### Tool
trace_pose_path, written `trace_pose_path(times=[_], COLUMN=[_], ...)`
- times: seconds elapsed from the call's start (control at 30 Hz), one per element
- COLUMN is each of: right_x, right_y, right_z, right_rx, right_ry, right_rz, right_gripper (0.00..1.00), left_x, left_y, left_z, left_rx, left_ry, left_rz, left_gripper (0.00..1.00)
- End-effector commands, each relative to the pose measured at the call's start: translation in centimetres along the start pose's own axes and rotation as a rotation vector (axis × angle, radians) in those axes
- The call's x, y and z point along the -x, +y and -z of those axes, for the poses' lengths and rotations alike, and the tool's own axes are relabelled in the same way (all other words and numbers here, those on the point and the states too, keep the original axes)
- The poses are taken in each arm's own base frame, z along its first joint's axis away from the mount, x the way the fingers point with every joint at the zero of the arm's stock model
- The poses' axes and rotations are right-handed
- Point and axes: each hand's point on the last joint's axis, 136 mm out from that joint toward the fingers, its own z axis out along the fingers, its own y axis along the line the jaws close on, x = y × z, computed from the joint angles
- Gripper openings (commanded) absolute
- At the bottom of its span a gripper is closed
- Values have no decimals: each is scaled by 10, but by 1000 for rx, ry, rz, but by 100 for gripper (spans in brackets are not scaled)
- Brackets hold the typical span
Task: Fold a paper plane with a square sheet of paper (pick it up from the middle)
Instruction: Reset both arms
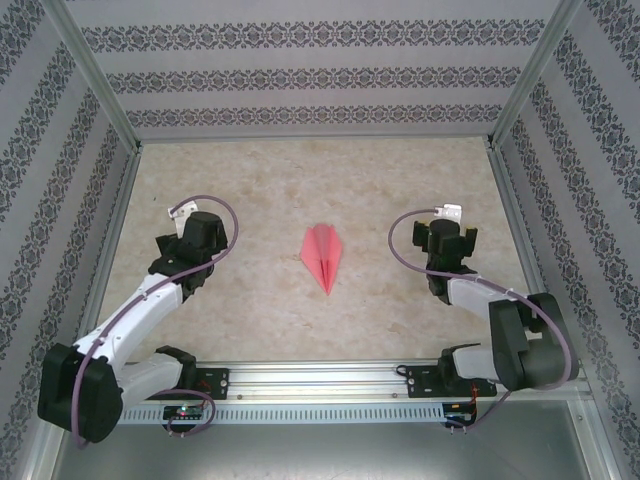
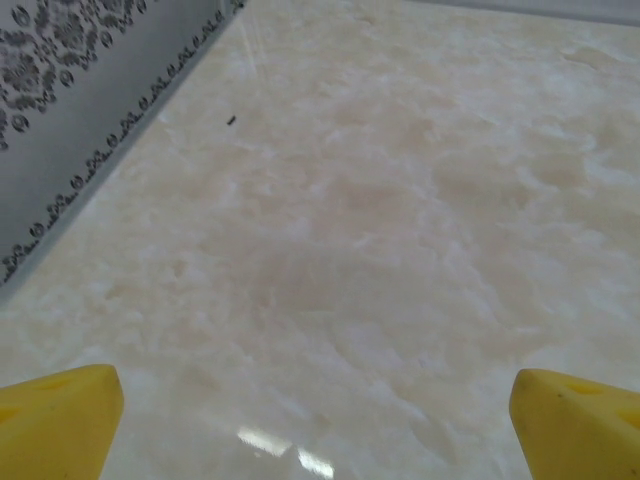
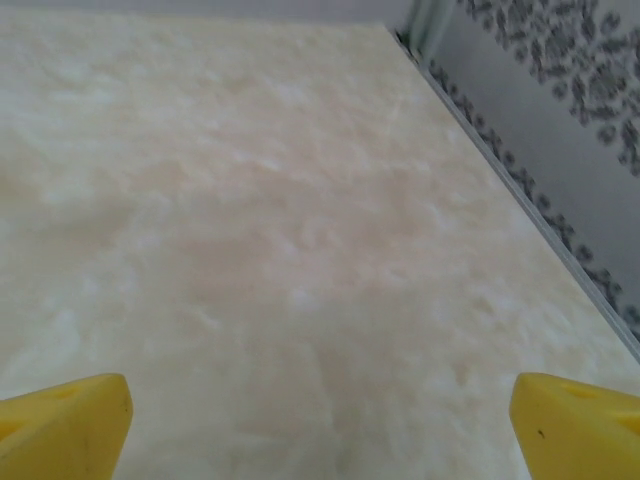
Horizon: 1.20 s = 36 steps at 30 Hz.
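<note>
A pink-red paper plane [image 1: 323, 257] lies flat in the middle of the table, its point toward the near edge and a crease down its length. My left gripper [image 1: 190, 222] sits to its left, well apart from it. Its yellow fingertips [image 2: 60, 420] stand wide apart over bare table, so it is open with nothing between them. My right gripper [image 1: 446, 225] is off to the plane's right, also apart from it. Its yellow fingertips [image 3: 65, 425] are spread wide over bare table, holding nothing.
The marbled beige table [image 1: 320, 190] is fenced by patterned walls at the back and both sides, with metal posts [image 1: 95, 75] at the corners. A metal rail [image 1: 330, 385] with the arm bases runs along the near edge.
</note>
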Motion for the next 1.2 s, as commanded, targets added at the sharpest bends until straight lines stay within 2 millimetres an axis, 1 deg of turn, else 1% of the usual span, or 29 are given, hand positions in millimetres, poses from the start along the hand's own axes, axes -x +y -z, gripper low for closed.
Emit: trace_pose_path(times=[0.0, 0.03, 0.07, 0.13, 0.17, 0.23, 0.3, 0.33, 0.4, 0.5, 0.6, 0.7, 0.77, 0.83, 0.87, 0.9, 0.93, 0.97, 1.0, 1.07, 1.17], right_x=[44, 41, 33, 36, 33, 31, 32, 32, 32, 31, 32, 31, 32, 32, 32, 31, 31, 32, 32, 31, 31], right_y=[13, 4, 2, 4, 10, 8, 5, 3, 1, 1, 2, 2, 2, 2, 2, 2, 2, 2, 2, 2, 2], right_z=[-5, -10, -16, -18, -20, -24, -23, -23, -22, -22, -22, -22, -22, -22, -22, -22, -22, -22, -22, -22, -22], right_rx=[128, 117, 157, 191, 213, 210, 198, 183, 159, 161, 162, 162, 163, 163, 163, 163, 163, 163, 164, 164, 163], right_ry=[-237, -255, -239, -266, -232, -191, -214, -206, -208, -204, -206, -205, -206, -206, -206, -205, -206, -206, -206, -205, -205], right_rz=[-41, -96, -119, -132, -110, -114, -128, -127, -124, -123, -124, -123, -124, -123, -124, -124, -125, -124, -124, -124, -123], right_gripper=[98, 98, 98, 98, 98, 98, 98, 98, 98, 98, 98, 98, 98, 98, 98, 98, 98, 98, 98, 98, 98], left_x=[22, 21, 21, 21, 21, 19, 18, 21, 18, 6, 7, 7, 9, 0, -5, -5, -7, -9, -6, -7, -7], left_y=[5, 4, 4, 3, 2, 1, -3, -10, -19, -29, -34, -30, -34, -43, -41, -36, -33, -33, -33, -32, -32], left_z=[-12, -16, -19, -24, -27, -36, -45, -49, -58, -75, -80, -94, -95, -90, -89, -89, -90, -91, -90, -92, -90], left_rx=[38, 35, 32, 26, 16, -1, -10, -41, -78, -132, -188, -227, -257, -322, -324, -305, -290, -287, -287, -276, -257], left_ry=[-106, -118, -131, -156, -170, -187, -208, -222, -232, -221, -221, -167, -198, -271, -282, -324, -312, -281, -312, -289, -304], left_rz=[-18, -21, -22, -34, -38, -24, -27, -45, -70, -121, -145, -107, -120, -140, -135, -111, -102, -105, -101, -107, -113], left_gripper=[100, 100, 100, 100, 100, 100, 100, 100, 100, 100, 100, 97, 97, 97, 100, 100, 100, 100, 100, 100, 100])
